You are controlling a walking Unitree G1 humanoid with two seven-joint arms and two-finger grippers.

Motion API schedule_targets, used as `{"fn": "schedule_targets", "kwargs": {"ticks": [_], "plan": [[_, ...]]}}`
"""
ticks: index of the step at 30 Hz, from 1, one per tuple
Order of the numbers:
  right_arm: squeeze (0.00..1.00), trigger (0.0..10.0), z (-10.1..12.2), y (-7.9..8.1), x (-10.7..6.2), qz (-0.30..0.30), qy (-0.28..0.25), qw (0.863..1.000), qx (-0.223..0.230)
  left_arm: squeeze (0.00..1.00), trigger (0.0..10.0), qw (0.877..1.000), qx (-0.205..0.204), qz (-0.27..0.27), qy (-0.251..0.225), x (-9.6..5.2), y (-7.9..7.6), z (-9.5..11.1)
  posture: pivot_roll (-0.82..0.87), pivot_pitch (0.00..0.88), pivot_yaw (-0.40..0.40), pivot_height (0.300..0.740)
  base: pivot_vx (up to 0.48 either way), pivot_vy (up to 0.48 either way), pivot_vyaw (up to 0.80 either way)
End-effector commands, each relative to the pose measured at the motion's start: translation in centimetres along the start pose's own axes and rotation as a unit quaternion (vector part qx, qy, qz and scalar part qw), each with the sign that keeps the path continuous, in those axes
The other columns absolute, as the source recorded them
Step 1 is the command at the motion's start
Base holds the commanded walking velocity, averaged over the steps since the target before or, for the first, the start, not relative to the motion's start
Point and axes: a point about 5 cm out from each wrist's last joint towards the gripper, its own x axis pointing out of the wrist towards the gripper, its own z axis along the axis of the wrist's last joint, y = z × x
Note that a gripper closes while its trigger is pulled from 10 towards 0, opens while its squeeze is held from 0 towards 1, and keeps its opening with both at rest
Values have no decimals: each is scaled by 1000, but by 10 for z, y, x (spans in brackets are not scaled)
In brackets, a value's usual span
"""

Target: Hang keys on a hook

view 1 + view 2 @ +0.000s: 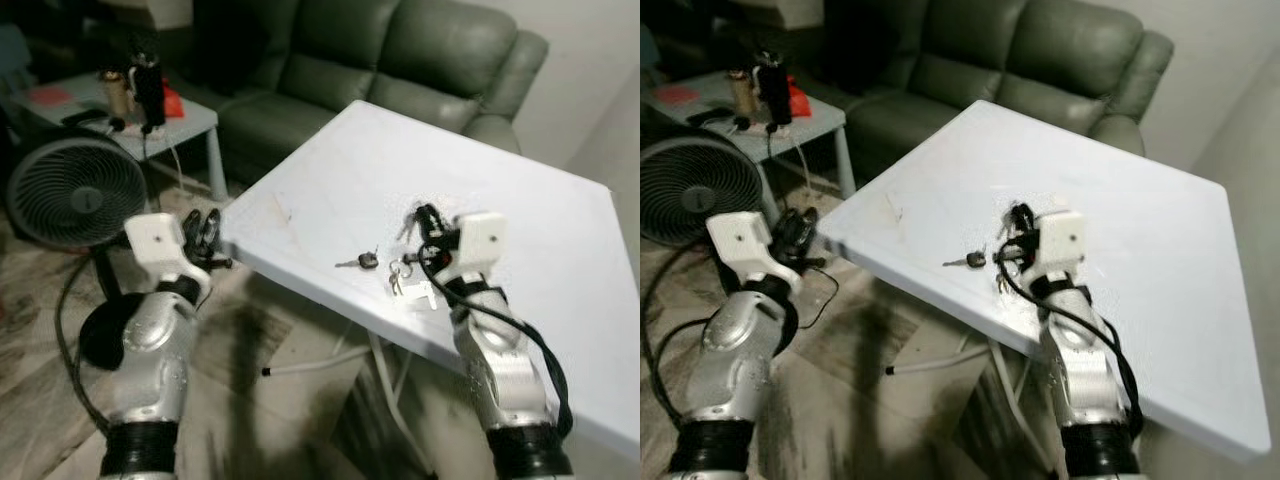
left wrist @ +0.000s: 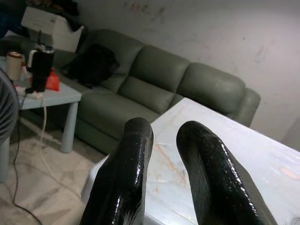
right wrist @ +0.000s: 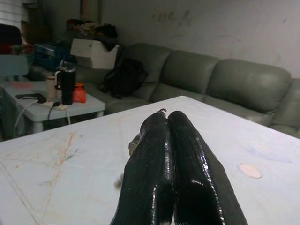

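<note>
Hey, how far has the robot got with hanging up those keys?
Early stage. Nothing looks hung: one set of keys is lifted, others lie on the white table. In hand: the right end effector is over the table just beyond them, fingers pressed together, apparently holding keys. The left end effector hangs off the table's corner, slightly open. Left: finding a hook and hanging the keys.

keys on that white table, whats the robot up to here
The robot stands at the corner of a square white table with a small bunch of keys lying near its front edge, one black-headed key stretched out to the side. The right gripper hovers over the table just behind the keys, its fingers pressed together with a thin bit of metal at the tips. The left gripper waits off the table's corner, fingers slightly apart and empty. The keys are not yet hung.
</note>
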Motion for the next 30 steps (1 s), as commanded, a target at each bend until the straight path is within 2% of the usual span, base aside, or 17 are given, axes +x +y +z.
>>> {"fn": "schedule_targets", "kwargs": {"ticks": [1,14,30], "plan": [[0,10000,0,-10,-2,-13,3,1000,-4,0,10000,1000,-6,-13,-2,3,-10,-1,-22,0,-110,740,0,0,0],[0,10000,1,-12,-1,-14,4,1000,-3,0,10000,1000,-12,-8,2,5,-8,-1,-25,0,-110,740,0,37,0],[0,10000,1,-12,-2,-14,6,1000,-2,0,10000,1000,-15,0,4,5,-7,-1,-25,0,-114,740,0,431,0]]}}
